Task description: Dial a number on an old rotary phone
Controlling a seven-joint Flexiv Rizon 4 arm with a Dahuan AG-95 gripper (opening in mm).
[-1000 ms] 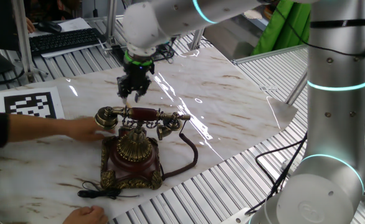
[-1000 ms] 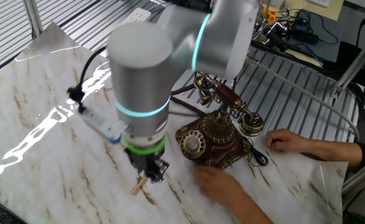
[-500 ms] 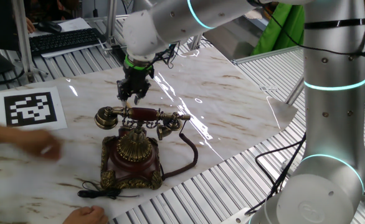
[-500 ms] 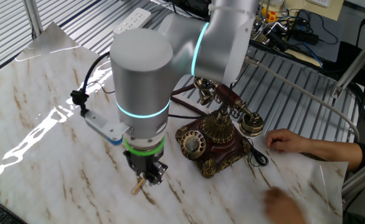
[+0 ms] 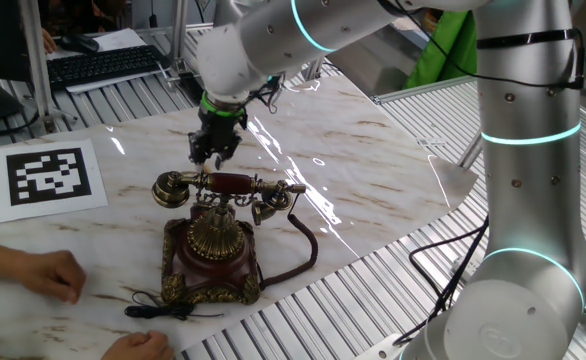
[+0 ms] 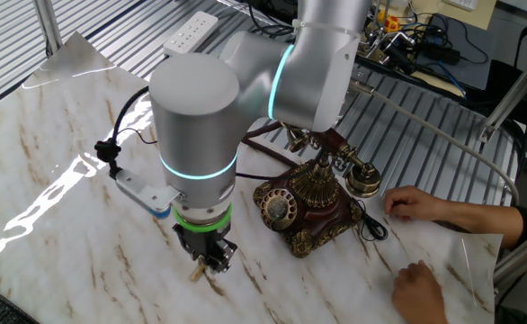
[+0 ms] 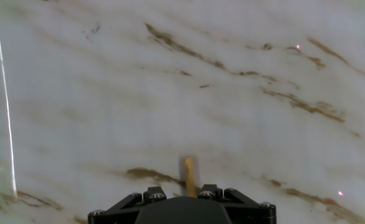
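Observation:
The old rotary phone (image 5: 213,245) stands on the marble sheet, with a red-brown base, brass trim and its handset (image 5: 228,186) on the cradle. Its round brass dial (image 6: 279,207) shows in the other fixed view, facing my arm. My gripper (image 5: 213,150) hangs just behind the handset, to the dial's side and apart from it (image 6: 202,263). It is open above a short wooden stick (image 7: 189,175) that lies on the marble (image 6: 194,269). The hand view shows only the stick and bare marble; the phone is out of that view.
A person's hands (image 5: 43,272) rest on the sheet near the phone's front, one more (image 5: 138,345) at the edge. They also show at the right (image 6: 416,202) and lower right (image 6: 418,288). A marker card (image 5: 48,175) lies left. A black keyboard (image 5: 103,62) sits behind.
The person's hand left the phone's handset end and pulled back to the sheet's edge. My gripper shifted slightly and came lower.

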